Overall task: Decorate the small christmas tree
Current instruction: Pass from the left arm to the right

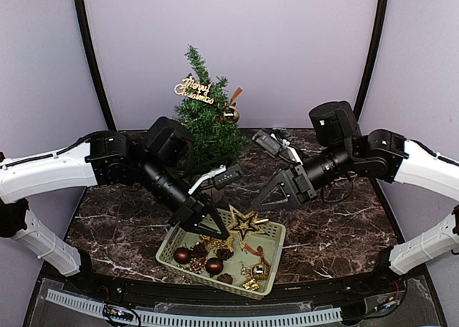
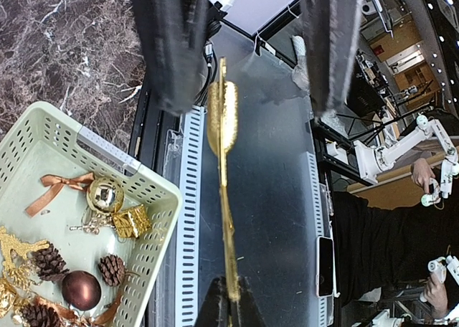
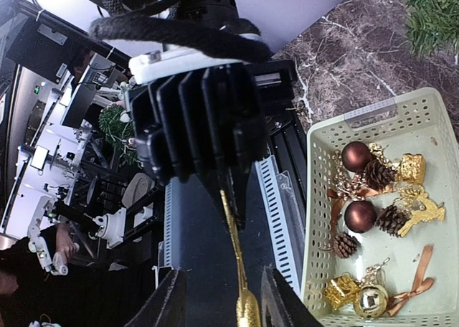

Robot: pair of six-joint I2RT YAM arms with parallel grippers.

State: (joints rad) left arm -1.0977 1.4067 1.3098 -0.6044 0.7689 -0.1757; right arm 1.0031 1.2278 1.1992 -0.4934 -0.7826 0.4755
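Observation:
The small christmas tree (image 1: 206, 122) stands at the back centre and carries a gold "Merry Christmas" sign (image 1: 194, 90) and a gold bauble (image 1: 230, 115). My left gripper (image 1: 217, 230) is shut on a gold glitter star (image 1: 244, 222), held above the basket's back edge. In the left wrist view the star (image 2: 224, 126) shows edge-on, pinched at the bottom by my left gripper (image 2: 231, 309). My right gripper (image 1: 270, 197) is open and faces the star. In the right wrist view my right gripper (image 3: 222, 305) has a finger on each side of the star's tip (image 3: 246, 309), without closing on it.
A pale green basket (image 1: 275, 261) at the near centre holds brown baubles (image 1: 214, 265), pine cones, gold gift boxes and ribbons; it also shows in the left wrist view (image 2: 107, 149) and the right wrist view (image 3: 373, 112). My right wrist camera is right of the tree.

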